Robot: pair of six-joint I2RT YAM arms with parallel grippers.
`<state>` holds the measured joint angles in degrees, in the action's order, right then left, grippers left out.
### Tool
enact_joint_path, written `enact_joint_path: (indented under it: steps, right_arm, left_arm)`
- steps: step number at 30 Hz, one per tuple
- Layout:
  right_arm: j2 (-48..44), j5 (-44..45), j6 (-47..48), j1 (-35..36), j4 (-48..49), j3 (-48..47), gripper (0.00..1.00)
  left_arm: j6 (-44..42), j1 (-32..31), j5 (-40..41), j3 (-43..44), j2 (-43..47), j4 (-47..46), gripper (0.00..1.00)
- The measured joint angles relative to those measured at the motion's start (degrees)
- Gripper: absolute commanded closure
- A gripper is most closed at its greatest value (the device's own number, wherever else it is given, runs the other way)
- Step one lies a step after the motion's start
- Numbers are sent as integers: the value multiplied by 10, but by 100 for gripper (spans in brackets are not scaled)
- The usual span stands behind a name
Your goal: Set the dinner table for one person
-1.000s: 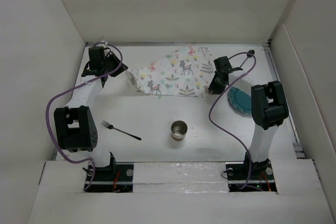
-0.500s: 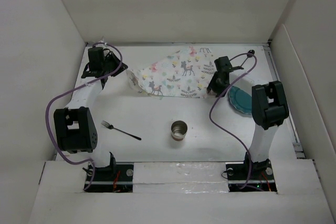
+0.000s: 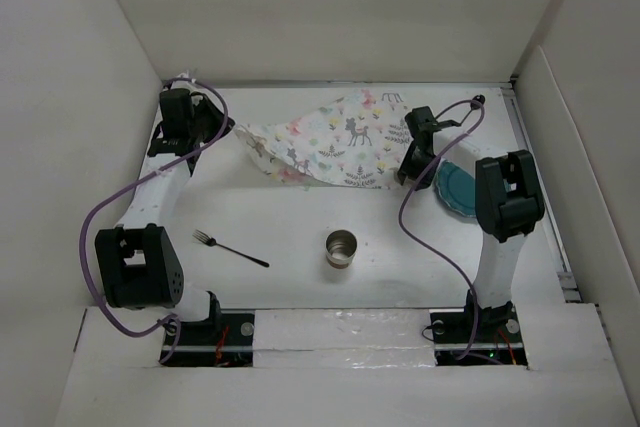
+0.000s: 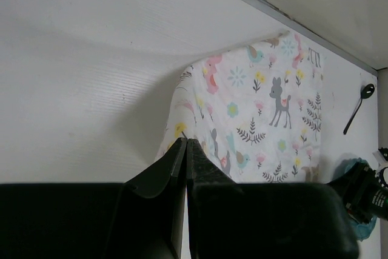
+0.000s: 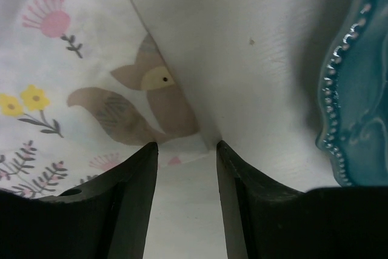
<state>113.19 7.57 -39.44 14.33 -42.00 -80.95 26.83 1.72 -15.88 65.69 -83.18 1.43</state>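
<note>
The dinner table (image 3: 300, 212) is the white work surface. A deer-print cloth placemat (image 3: 335, 142) lies at its back, partly lifted on the left. My left gripper (image 3: 228, 131) is shut on the placemat's left corner; in the left wrist view the shut tips (image 4: 185, 144) meet the cloth (image 4: 260, 107). My right gripper (image 3: 403, 175) is open, low over the placemat's near right corner; in the right wrist view that corner (image 5: 182, 144) lies between the open tips (image 5: 187, 147). A teal plate (image 3: 458, 190) lies just right of it and shows in the right wrist view (image 5: 357, 89).
A black fork (image 3: 230, 247) lies at the near left and a metal cup (image 3: 341, 247) stands near the middle front. A dark spoon (image 4: 357, 106) lies at the back right. White walls enclose the table; purple cables loop off both arms.
My left gripper has risen a little, lifting the placemat's left corner with it. The right gripper has stayed near the right corner.
</note>
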Motion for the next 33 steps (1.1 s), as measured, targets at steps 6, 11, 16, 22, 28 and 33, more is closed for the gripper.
enact_joint_path:
  steps: [6, 11, 16, 22, 28, 33]
  right_arm:
    - [7, 10, 6, 0, -27, -8, 51]
    - [8, 4, 22, 4, -31, -8, 68]
    - [12, -10, 34, 4, -35, -13, 92]
    - [11, -27, 37, 1, -30, -13, 100]
    - [-58, -33, 44, 0, -14, -3, 100]
    - [-191, -23, 64, 4, -21, -87, 100]
  left_arm:
    - [0, 2, -5, 0, -2, 3, 100]
    - [1, 6, -10, 0, -11, 3, 100]
    - [1, 6, -13, 0, -16, 5, 100]
    - [0, 6, -10, 0, -16, 5, 100]
    - [1, 6, -13, 23, -16, 28, 100]
    - [11, 6, -24, 146, -18, 69, 100]
